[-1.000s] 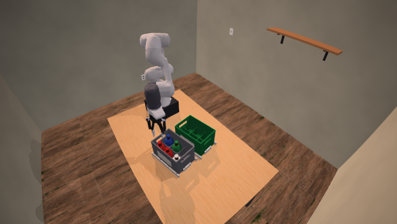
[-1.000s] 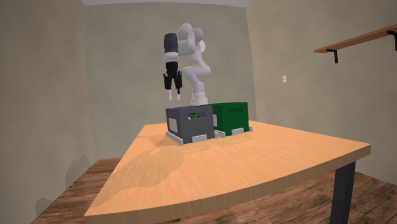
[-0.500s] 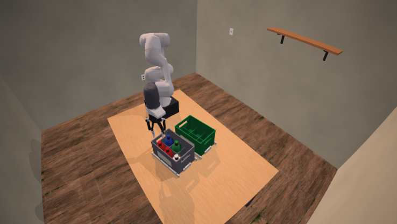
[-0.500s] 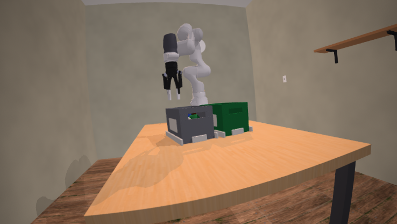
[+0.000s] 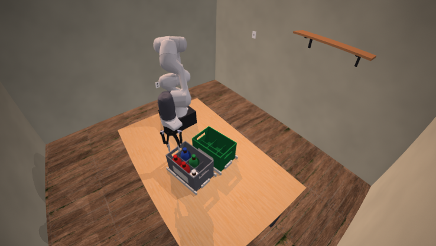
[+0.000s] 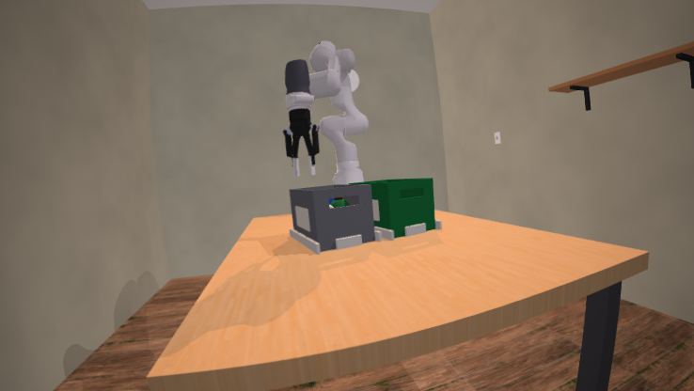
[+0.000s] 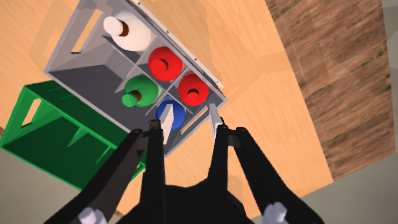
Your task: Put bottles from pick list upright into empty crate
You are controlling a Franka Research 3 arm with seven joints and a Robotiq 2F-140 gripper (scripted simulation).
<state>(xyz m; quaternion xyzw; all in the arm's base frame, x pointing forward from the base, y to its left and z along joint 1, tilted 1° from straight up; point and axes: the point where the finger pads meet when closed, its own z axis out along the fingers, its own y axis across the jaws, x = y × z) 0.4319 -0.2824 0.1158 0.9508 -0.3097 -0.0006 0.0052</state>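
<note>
Approach stage: fingers (image 5: 169, 148) (image 6: 295, 167), part-spread and holding nothing, hover above the grey crate (image 5: 205, 174) (image 6: 344, 223) (image 7: 60, 79) near the tabletop's (image 5: 259, 189) (image 6: 437, 291) (image 7: 272, 100) long edge; alignment precedes lowering.

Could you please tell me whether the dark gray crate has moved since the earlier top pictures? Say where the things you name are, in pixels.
No, the dark gray crate (image 5: 199, 183) (image 6: 347, 223) (image 7: 67, 52) shows no visible shift against the edges of the table (image 5: 244, 198) (image 6: 437, 276) (image 7: 280, 100).
</note>
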